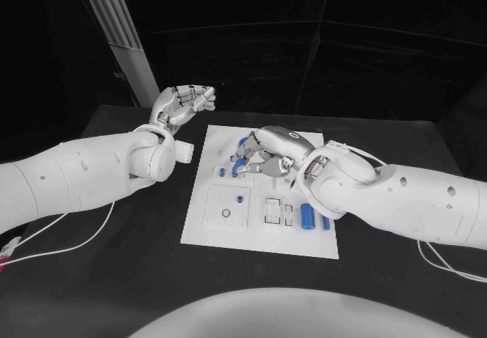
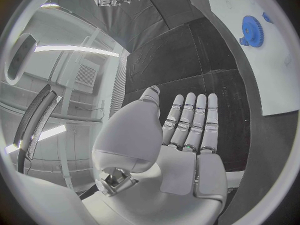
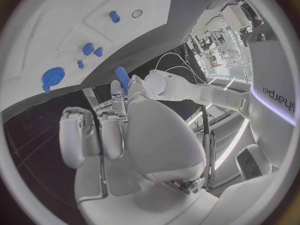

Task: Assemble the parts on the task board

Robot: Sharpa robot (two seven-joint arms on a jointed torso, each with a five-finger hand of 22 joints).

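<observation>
Blue cylindrical part (image 3: 122,79) is sitting pinched upright in right hand (image 1: 272,149) fingertips, above white task board (image 1: 203,218). Left hand (image 1: 181,103) is hovering beside board's far corner, fingers straight, holding nothing.

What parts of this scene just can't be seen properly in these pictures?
- Head view: the right hand covers the far part of the task board, hiding whatever lies beneath it.
- Right wrist view: a blue part stands between the fingers; its lower end is hidden behind them.
- Left wrist view: the board is cut off by the circle's rim; just a blue gear and another small blue piece show.
- Head view: the small blue pieces are too small to tell their shapes.
</observation>
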